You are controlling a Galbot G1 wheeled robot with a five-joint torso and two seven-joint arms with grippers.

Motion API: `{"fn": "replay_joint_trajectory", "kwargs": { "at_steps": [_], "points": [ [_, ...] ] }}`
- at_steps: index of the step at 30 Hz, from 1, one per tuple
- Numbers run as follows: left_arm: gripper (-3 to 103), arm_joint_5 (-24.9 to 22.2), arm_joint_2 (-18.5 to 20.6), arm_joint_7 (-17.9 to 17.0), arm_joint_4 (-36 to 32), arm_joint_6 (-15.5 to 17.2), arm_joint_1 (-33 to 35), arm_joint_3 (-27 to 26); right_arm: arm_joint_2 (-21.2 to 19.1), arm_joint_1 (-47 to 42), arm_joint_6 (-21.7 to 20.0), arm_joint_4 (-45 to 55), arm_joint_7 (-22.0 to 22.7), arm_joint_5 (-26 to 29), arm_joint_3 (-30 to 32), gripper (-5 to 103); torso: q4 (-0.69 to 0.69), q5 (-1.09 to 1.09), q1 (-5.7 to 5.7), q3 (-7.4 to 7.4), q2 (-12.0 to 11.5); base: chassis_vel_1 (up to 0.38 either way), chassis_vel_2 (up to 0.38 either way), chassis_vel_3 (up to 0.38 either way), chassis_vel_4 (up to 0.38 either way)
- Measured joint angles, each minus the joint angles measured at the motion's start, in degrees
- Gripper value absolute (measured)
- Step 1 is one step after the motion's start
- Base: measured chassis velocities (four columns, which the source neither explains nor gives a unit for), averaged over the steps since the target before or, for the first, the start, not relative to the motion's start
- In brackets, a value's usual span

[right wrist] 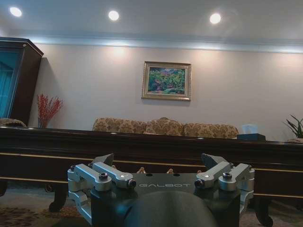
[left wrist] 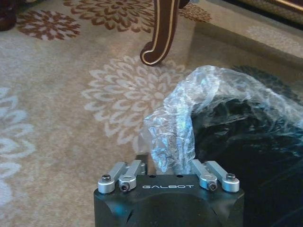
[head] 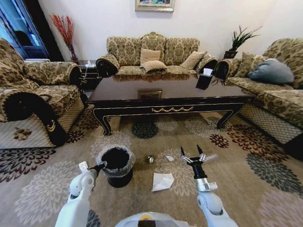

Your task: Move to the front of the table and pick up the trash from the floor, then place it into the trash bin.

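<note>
The dark-brown table (head: 170,97) stands ahead, and its front rail (right wrist: 151,156) fills the middle of the right wrist view. On the floor (head: 142,198) lie a crumpled white napkin (head: 162,181), a small white scrap (head: 169,158) and a silvery ball (head: 150,159). The black trash bin (head: 116,163) with its bag liner (left wrist: 199,109) stands left of them. My right gripper (head: 191,152) (right wrist: 158,158) is open and empty, raised right of the scrap. A slim pale piece (head: 209,157) shows beside it. My left gripper (head: 100,165) (left wrist: 166,170) hovers at the bin's left rim.
Patterned sofas stand on the left (head: 33,94), at the back (head: 154,54) and on the right (head: 274,90). A black tissue box (head: 204,80) sits on the table. A curved table leg (left wrist: 161,33) rises beyond the bin. Open carpet lies between me and the table.
</note>
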Motion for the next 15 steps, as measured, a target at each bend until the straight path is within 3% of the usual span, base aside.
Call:
{"fn": "replay_joint_trajectory", "kwargs": {
  "at_steps": [3,5,8,15],
  "points": [
    [19,1.32,0.69,0.29,0.60,0.09,0.01,-0.80,0.03,0.61,-0.01,-0.74,1.13,-0.14,-0.05,100,-0.02,0.01,0.00,0.00,0.00,0.000,0.000,0.000,0.000],
    [19,1.46,0.83,0.35,0.67,0.10,0.02,-1.01,0.02,0.69,-0.02,-0.84,1.32,-0.17,-0.06,100,-0.02,0.00,0.00,0.00,0.00,0.000,0.000,0.000,0.000],
    [4,1.87,2.04,0.58,0.69,0.45,0.53,-2.30,-0.13,1.68,-0.43,-2.21,3.50,-0.59,-0.29,100,0.00,0.00,0.00,0.00,0.00,0.000,0.000,0.000,0.000],
    [2,2.27,3.35,1.04,-2.07,0.55,3.18,-4.40,-0.70,4.32,-2.30,-6.02,6.80,-0.40,-1.59,100,0.01,-0.02,0.00,0.00,0.00,0.000,0.000,0.000,0.000]
  ]
}}
